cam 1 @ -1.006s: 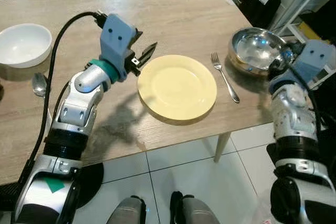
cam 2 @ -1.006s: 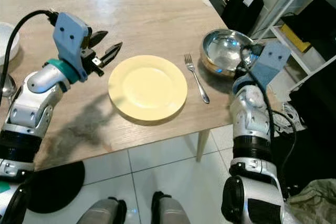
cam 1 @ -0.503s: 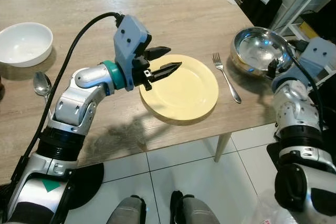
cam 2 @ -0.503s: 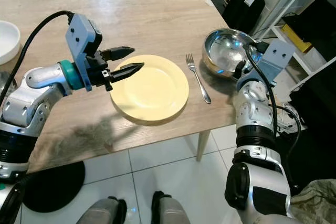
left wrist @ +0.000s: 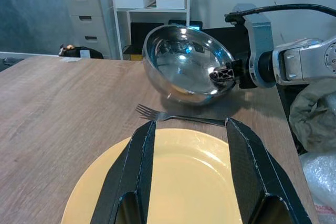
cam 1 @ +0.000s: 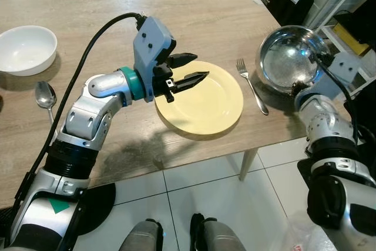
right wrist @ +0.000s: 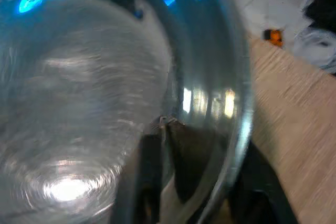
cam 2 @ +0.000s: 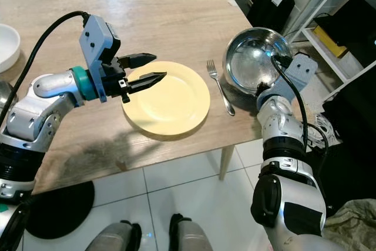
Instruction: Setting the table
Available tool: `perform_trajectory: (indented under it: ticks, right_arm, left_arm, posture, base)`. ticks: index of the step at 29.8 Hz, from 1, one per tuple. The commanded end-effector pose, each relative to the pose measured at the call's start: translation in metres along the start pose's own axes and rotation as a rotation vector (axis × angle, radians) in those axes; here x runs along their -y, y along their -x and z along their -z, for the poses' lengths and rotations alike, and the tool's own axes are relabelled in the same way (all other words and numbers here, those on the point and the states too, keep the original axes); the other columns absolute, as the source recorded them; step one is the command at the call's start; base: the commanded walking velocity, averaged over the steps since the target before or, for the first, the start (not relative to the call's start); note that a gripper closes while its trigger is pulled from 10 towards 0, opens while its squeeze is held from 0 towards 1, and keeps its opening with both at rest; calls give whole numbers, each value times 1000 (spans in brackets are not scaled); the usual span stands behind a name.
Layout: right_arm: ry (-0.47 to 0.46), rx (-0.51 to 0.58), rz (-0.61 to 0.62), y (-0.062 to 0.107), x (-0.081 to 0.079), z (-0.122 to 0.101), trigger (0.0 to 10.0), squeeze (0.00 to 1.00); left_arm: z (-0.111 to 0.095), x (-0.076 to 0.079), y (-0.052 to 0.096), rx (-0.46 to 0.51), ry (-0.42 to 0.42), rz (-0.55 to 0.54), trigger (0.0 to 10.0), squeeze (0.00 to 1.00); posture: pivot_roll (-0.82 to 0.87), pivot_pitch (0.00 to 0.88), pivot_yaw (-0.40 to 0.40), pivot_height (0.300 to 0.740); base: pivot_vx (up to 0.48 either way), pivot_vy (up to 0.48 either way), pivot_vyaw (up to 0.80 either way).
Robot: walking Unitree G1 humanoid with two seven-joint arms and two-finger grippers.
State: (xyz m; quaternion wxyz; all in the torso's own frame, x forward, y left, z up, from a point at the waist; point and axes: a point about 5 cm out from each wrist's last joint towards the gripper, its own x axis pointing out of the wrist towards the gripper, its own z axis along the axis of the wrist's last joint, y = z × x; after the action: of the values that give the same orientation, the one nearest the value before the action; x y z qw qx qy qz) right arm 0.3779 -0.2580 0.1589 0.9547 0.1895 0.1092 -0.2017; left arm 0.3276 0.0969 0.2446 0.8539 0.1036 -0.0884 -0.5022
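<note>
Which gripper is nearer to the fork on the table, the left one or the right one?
Right. The right gripper is shut on the rim of the steel bowl, tilted up just beside the fork. The left gripper hovers open over the far side of the yellow plate.

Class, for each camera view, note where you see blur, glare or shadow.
Right wrist view: the steel bowl is blurred, with bright glare. Left wrist view: sharp, lights reflecting in the bowl. Eye views: sharp; the left arm casts a soft shadow on the table beside the yellow plate.
</note>
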Motion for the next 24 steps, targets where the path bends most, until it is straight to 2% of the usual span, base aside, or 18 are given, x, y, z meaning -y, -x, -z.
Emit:
perform_trajectory:
  ticks: [1, 4, 5, 13, 14, 15, 17, 18, 19, 20, 21, 24]
  right_arm:
    - [-30, -45, -28, 0, -3, 7, 0, 0]
    - [-44, -56, -56, 0, -5, 8, 0, 0]
    - [-83, -51, -86, 0, -8, 9, 0, 0]
    - [-146, -26, -107, 1, -7, 5, 0, 0]
    - [-196, -10, -118, 2, -7, 1, 0, 0]
    - [-196, -10, -118, 2, -7, 1, 0, 0]
    - [-328, 9, -142, 5, -6, -5, 0, 0]
    - [-328, 9, -142, 5, -6, -5, 0, 0]
    - [-395, 23, -163, 7, -8, -10, 0, 0]
    - [-395, 23, -163, 7, -8, -10, 0, 0]
    - [-452, 64, -199, 10, -11, -18, 0, 0]
    - [-452, 64, -199, 10, -11, -18, 0, 0]
  left_arm:
    - [2, 4, 0, -7, 13, 8, 10000, 0]
    - [2, 4, 1, -10, 21, 6, 10000, 0]
    - [4, 4, 1, -14, 27, -1, 10000, 0]
    - [6, 3, 1, -15, 35, -21, 10000, 0]
    - [7, 1, 1, -16, 39, -42, 10000, 0]
    - [7, 1, 1, -16, 39, -42, 10000, 0]
    - [10, -2, 2, -20, 46, -90, 10000, 0]
    - [10, -2, 2, -20, 46, -90, 10000, 0]
    - [11, -3, 2, -21, 51, -112, 10000, 0]
    - [11, -3, 2, -21, 51, -112, 10000, 0]
    - [12, -4, 3, -18, 59, -130, 10000, 0]
    - [12, -4, 3, -18, 59, -130, 10000, 0]
  posture:
    - [167, 98, -29, 740]
    - [165, 97, -30, 740]
    - [164, 98, -30, 740]
    - [160, 99, -31, 740]
    - [158, 99, -31, 740]
    - [158, 99, -31, 740]
    - [155, 99, -30, 740]
    - [155, 99, -30, 740]
    - [155, 99, -29, 740]
    - [155, 99, -29, 740]
    - [155, 100, -29, 740]
    - [155, 100, -29, 740]
  base:
    - [0, 0, 0]
    - [0, 0, 0]
    - [0, 0, 0]
    - [0, 0, 0]
    - [0, 0, 0]
    - [0, 0, 0]
    - [0, 0, 0]
    - [0, 0, 0]
    - [0, 0, 0]
    - [0, 0, 0]
    - [0, 0, 0]
    - [0, 0, 0]
